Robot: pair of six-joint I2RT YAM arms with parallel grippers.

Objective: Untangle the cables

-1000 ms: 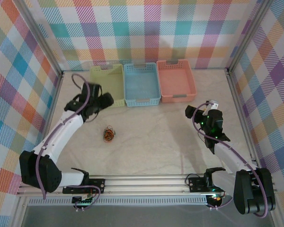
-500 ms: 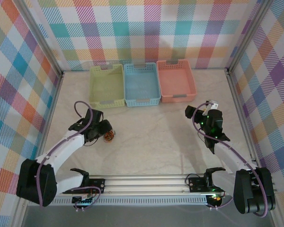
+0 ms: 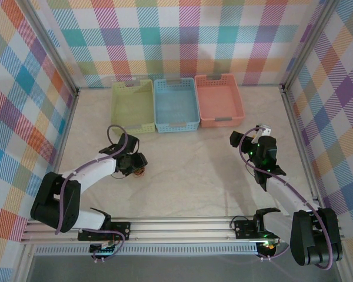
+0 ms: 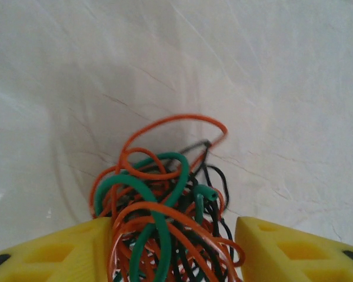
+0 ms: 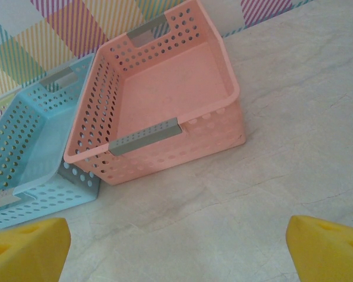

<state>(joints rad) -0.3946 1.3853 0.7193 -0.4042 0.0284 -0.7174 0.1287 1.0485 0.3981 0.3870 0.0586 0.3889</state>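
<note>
The cables (image 4: 159, 200) lie clumped at about 8 o'clock on the counter (image 4: 270, 70), my left fingers (image 4: 59, 252) apart on either side. My right fingers (image 5: 323, 241) stand wide and empty. Closing here could seize the whole knot and tighten it. The clump's near half is cut off, and I can't trace strand ends.
</note>
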